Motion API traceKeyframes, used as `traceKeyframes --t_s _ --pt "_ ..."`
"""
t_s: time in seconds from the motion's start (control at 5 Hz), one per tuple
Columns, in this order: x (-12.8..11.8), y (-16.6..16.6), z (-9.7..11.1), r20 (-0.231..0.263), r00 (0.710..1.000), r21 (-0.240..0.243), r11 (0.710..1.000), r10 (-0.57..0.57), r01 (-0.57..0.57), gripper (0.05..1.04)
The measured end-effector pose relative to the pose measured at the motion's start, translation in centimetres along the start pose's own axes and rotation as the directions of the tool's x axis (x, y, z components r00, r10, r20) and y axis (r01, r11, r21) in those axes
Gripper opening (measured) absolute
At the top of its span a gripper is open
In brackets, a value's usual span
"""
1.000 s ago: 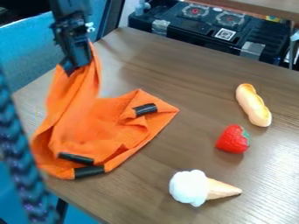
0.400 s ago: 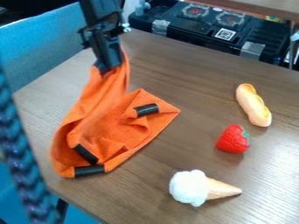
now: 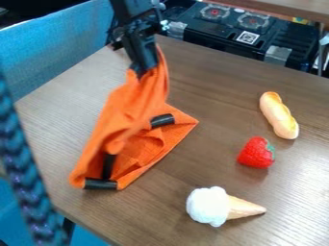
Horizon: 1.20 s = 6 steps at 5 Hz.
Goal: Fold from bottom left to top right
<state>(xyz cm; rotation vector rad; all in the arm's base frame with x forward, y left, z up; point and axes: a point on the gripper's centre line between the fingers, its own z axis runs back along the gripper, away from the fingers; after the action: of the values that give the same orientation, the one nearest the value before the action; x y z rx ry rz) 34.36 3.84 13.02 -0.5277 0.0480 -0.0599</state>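
Orange cloth (image 3: 132, 108), on the left side of the wooden table (image 3: 212, 86), with its upper end raised and its lower part resting on the tabletop. The black gripper (image 3: 145, 69) is clamped on the raised end. Black bands (image 3: 100, 184) mark the fabric. To the right lie a toy bread roll (image 3: 279, 116), a toy strawberry (image 3: 256, 153) and, nearest the camera, a toy ice cream cone (image 3: 222, 206).

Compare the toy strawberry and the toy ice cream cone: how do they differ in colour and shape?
The strawberry is red with green at one end; the ice cream cone is white and light tan. The strawberry is short and compact, while the ice cream cone is longer and narrows to a tip. Both lie on the table.
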Motion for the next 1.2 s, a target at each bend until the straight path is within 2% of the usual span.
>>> traceKeyframes --t_s 0.2,0.4,0.6,0.8,1.0,1.2 --pt "1.3 0.8 -1.1 0.015 0.999 0.009 0.999 0.051 -0.051 0.110" --pt "2.2 2.0 -2.4 0.040 0.996 0.026 0.996 0.081 -0.082 0.219" --pt "2.6 2.4 -3.0 0.070 0.994 0.049 0.995 0.088 -0.092 0.474" --pt "2.9 2.9 -4.3 0.081 0.993 0.055 0.994 0.085 -0.090 0.782" --pt "3.2 3.0 -4.8 0.095 0.993 0.072 0.995 0.064 -0.071 0.999" --pt "3.4 2.5 -5.5 0.105 0.994 0.052 0.999 0.000 -0.006 0.999"
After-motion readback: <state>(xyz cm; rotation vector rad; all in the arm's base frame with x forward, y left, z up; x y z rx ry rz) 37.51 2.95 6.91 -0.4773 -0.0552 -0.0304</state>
